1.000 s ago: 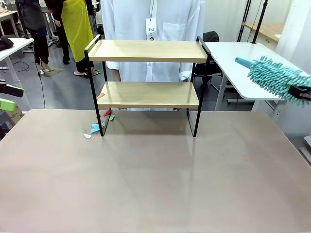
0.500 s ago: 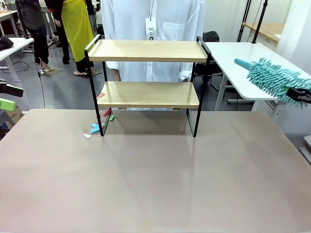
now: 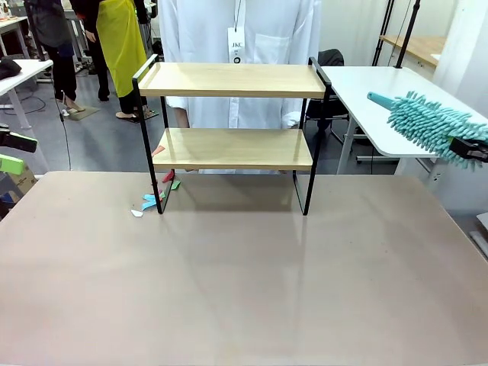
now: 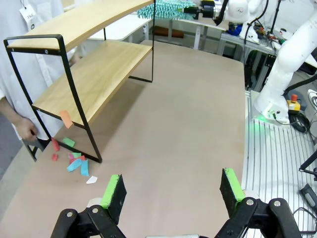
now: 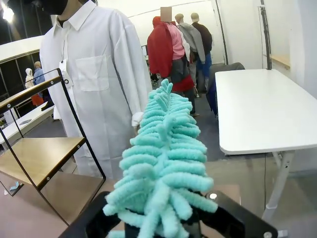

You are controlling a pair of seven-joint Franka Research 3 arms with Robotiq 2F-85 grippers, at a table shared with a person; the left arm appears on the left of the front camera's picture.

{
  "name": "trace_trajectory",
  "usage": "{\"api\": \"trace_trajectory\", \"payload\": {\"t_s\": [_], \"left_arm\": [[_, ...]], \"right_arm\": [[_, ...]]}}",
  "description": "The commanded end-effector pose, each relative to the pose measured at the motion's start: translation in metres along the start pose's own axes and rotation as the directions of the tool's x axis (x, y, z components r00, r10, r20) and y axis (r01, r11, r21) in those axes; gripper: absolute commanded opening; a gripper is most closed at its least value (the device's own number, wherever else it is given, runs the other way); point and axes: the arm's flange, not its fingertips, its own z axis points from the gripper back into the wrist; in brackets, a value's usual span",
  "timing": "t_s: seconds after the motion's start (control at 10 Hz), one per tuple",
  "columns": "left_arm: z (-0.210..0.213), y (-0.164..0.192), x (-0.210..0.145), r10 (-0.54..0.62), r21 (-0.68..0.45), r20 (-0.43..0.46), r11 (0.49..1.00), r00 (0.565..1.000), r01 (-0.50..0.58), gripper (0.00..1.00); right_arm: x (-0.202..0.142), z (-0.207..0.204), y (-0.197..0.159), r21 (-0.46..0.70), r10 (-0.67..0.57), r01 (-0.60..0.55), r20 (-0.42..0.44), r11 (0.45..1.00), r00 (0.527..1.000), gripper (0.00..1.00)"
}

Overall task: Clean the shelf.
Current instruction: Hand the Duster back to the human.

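The shelf (image 3: 232,130) stands upright on the far middle of the tan table (image 3: 244,282), both wooden boards bare on top. At the foot of its near left leg lies a small litter of paper scraps (image 3: 152,200), blue, green, red and white, on the table. One orange scrap (image 4: 66,118) hangs at the edge of the lower board, seen from the left wrist. A person in a white coat (image 3: 240,46) stands right behind the shelf, one hand (image 4: 27,130) down by its far leg.

Well to the right of the shelf, about level with its top board, the right gripper (image 3: 471,148) is clamped on the fluffy head of a teal duster (image 3: 431,122), whose handle points toward the shelf without touching it. Behind the duster stands a white table (image 3: 381,99).

The left gripper (image 4: 171,191) hovers well to the left of the shelf, its green-padded fingers (image 4: 113,192) spread wide with nothing between them.
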Motion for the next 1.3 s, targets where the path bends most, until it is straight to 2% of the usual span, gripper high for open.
{"api": "trace_trajectory", "payload": {"t_s": [0.0,1.1,1.2], "left_arm": [[-0.0005,0.0014,0.0012,-0.018,-0.002,0.031,1.0,0.999,0.018,1.0],[-0.0005,0.0014,0.0012,-0.018,-0.002,0.031,1.0,0.999,0.018,1.0],[-0.0005,0.0014,0.0012,-0.018,-0.002,0.031,1.0,0.999,0.018,1.0]], "right_arm": [[0.0054,0.0021,0.0022,-0.004,-0.01,0.01,-0.006,1.0,1.0,0.16],[0.0054,0.0021,0.0022,-0.004,-0.01,0.01,-0.006,1.0,1.0,0.16],[0.0035,0.0007,0.0008,0.0,0.004,-0.004,0.006,1.0,1.0,0.7]]}}
